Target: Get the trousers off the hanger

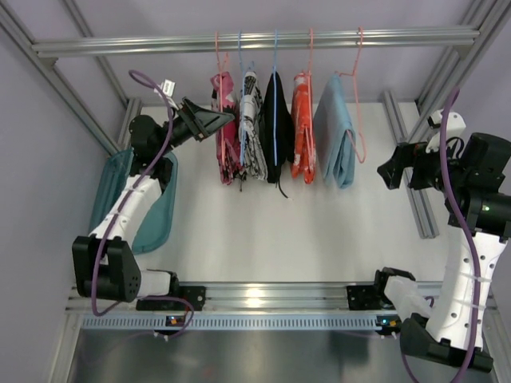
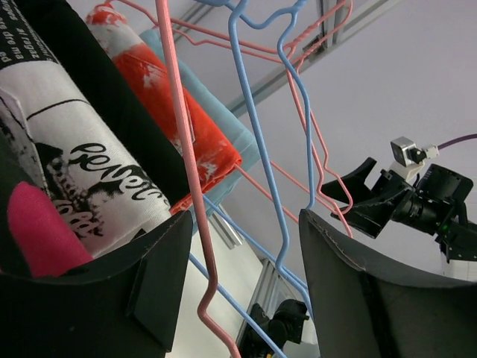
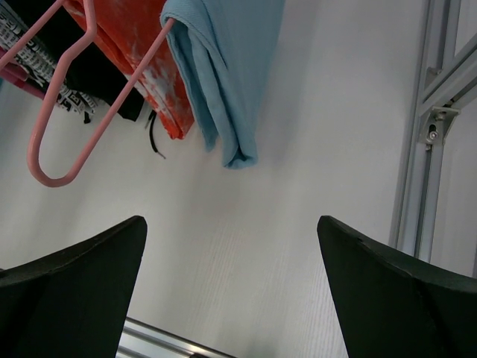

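The left claw is holding its fingers spread, and a pink hanger wire and blue hanger wires are passing through the gap. I cannot tell whether either finger is touching them. Just beside this claw, the pink trousers are hanging folded, with the white black-printed trousers pressing against them. Both pairs are sitting on their hangers at the left end of a row hanging from the rail above the bench. Beyond them a black garment, an orange-red garment and a light blue garment are hanging in turn. The right claw is hovering well apart at the right, fingers spread wide and gripping nothing. A teal bin is lying under the left arm.
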Tool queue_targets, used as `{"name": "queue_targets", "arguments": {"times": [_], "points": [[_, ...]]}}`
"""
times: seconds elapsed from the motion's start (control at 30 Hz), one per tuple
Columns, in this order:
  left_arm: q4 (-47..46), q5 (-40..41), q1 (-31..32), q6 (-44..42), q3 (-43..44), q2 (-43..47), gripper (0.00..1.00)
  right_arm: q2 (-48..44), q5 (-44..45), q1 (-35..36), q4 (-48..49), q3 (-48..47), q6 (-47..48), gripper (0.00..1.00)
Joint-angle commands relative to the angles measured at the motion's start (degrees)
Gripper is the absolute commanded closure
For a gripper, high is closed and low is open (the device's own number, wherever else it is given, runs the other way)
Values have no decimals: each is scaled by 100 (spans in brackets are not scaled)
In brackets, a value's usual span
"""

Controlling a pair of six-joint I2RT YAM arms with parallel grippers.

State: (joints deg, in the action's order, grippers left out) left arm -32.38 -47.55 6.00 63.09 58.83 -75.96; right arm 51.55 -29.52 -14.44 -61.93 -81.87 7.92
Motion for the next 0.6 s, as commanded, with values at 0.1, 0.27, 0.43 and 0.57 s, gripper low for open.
{"name": "queue_targets", "arguments": {"times": [0.1,0.27,0.43,0.57], "points": [[-1472,53,86,825,234,-471,40,39,-45,-112,225,-49,104,1],[-2587,114,86,1826,278,-849,57,-5,-45,-112,234,57,122,1],[-3450,184,86,2436,287,-1166,69,-31,-36,-112,208,65,174,1],[-3311,202,86,2348,392,-1105,91,-31,-54,-112,190,57,192,1]]}}
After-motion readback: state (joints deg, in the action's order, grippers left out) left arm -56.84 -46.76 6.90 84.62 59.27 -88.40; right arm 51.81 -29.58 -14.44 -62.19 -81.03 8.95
